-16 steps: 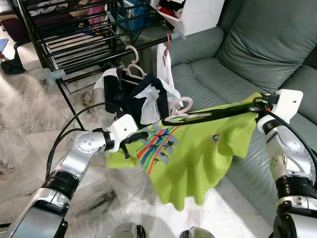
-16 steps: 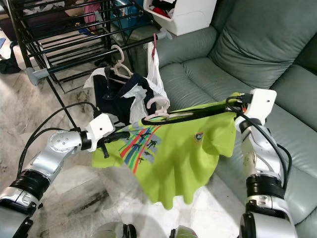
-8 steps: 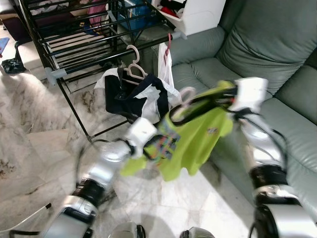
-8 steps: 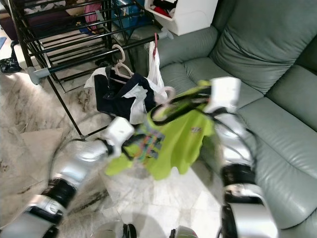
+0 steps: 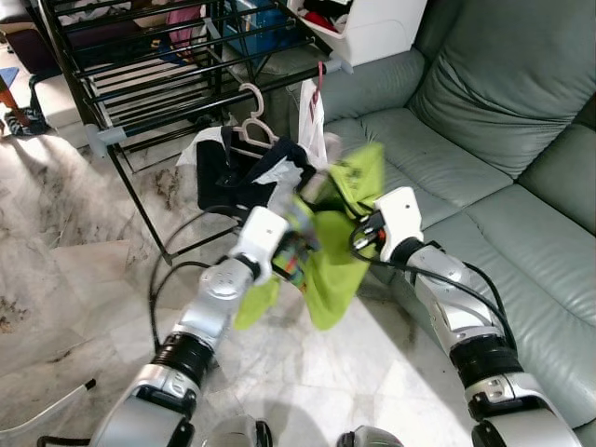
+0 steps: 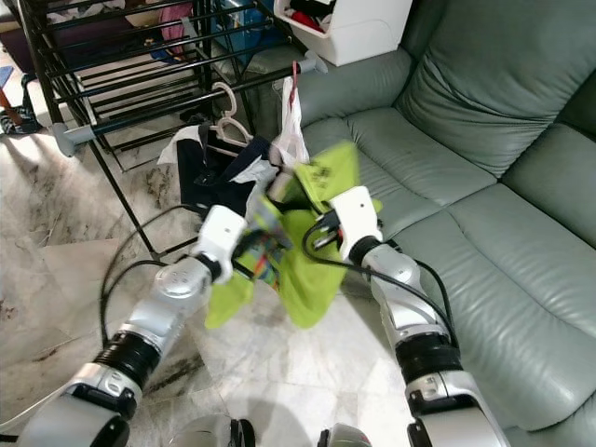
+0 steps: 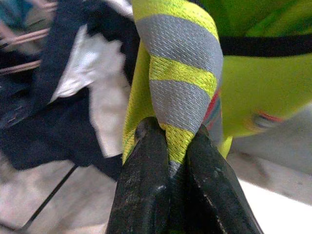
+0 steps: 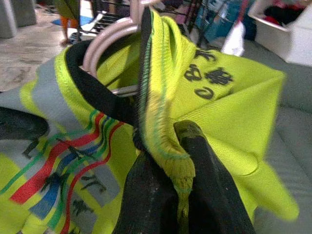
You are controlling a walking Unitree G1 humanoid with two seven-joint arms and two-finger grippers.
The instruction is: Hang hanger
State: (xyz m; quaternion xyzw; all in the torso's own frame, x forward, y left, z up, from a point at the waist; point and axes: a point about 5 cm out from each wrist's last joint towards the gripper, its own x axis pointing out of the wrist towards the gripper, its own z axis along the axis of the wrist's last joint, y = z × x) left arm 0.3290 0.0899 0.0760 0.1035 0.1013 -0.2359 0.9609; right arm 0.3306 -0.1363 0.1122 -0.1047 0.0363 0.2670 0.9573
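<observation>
Beside grey sofa, marble floor.

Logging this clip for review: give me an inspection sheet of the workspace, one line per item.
Surface: marble floor, bare near the robot.
Job's things: lime-green shirt on a pink hanger, bunched between both grippers; black drying rack ahead.
Clutter: dark garments on a hanger and a white bag hang off the rack.
Grippers: left gripper shut on the shirt's striped sleeve; right gripper shut on a shirt edge.
Cables: black cables loop along both arms.
Surroundings: grey-green sofa, white bin.
</observation>
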